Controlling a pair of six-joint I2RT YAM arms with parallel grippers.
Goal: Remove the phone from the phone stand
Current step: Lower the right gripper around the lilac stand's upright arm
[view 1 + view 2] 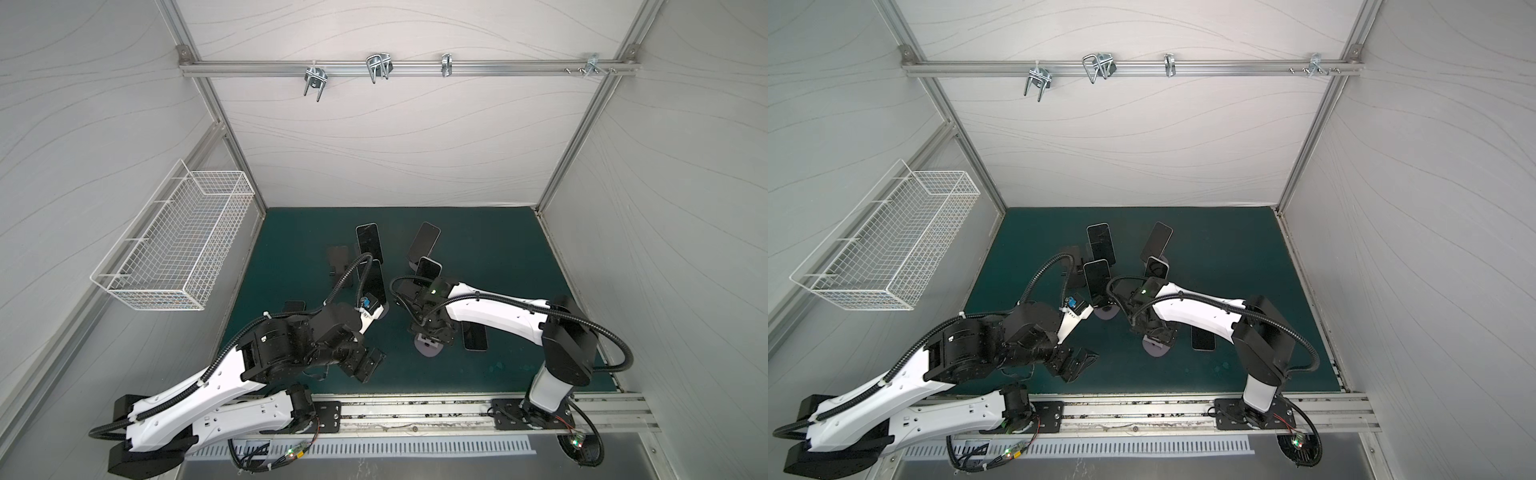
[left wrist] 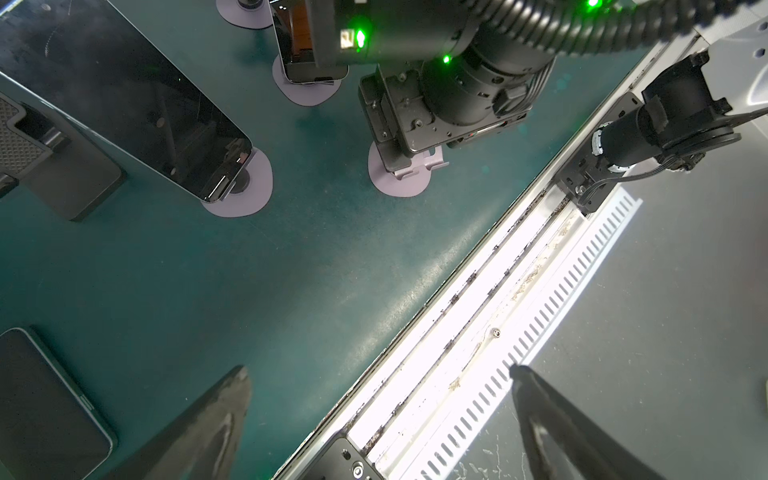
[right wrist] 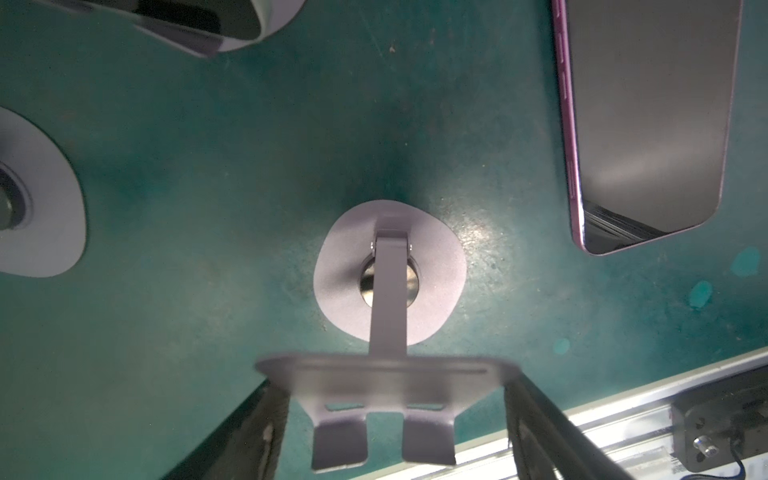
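Right tool (image 3: 395,386) is hanging over the bare phone stand (image 3: 388,299), with its fingers (image 3: 536,415) sitting either side of the cradle (image 3: 332,374). Honestly can't tell if they're pinching it or not. Phone (image 3: 648,124) is lying flat on the green worktop (image 3: 166,208) just beside the stand. Left tool (image 2: 379,369) is hovering spread wide, gripping nothing.

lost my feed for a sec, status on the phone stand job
left gripper open, empty, over front edge of mat. right gripper fingers straddling empty stand, grip unclear. phone flat on mat beside it. nothing in the way.
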